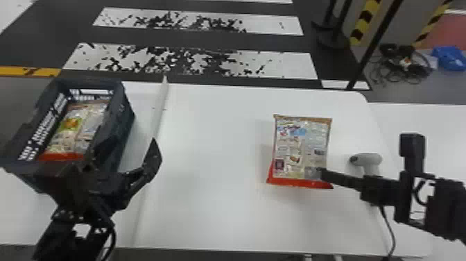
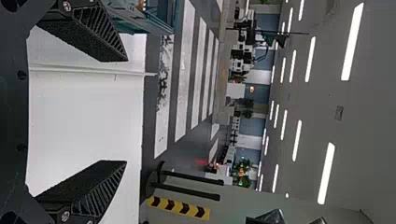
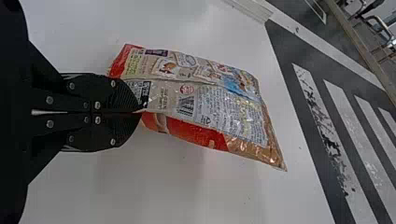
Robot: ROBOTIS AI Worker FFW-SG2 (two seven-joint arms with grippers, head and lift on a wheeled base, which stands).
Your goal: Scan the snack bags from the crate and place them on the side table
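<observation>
While more bags (image 1: 74, 128) lie in the crate (image 1: 119, 128), the head view shows my snack bag (image 1: 300, 145) over the counter (image 1: 208, 156), near the scanner (image 1: 371, 159). Left wrist view: my left end effector (image 2: 126, 111) gapes, empty. Right wrist view: my right end effector (image 3: 141, 112) clamps the bag's side, likely to keep its barcode (image 3: 186, 106) exposed.

The glossy snack bag (image 1: 300, 149) and matt crate (image 1: 121, 119) look plastic.
</observation>
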